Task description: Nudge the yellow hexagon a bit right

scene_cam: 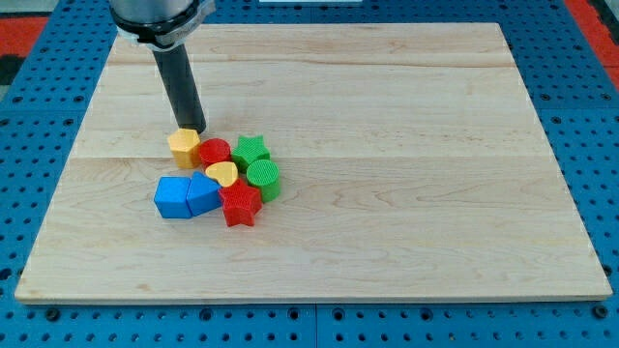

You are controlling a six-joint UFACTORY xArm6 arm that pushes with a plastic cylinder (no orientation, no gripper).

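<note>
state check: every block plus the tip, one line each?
my tip: down, touching yellow hexagon's top edge
yellow hexagon block: flat, against red cylinder
red cylinder block: upright
green star block: flat
yellow heart block: flat
green cylinder block: upright
red star block: flat
two blue blocks: touching

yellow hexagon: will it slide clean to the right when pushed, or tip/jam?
The yellow hexagon looks squat and flat-based, so it will probably slide, not tip. The red cylinder touches its right side, so the cluster likely shifts too. My tip sits at its top edge, so an off-centre push may spin it.
</note>
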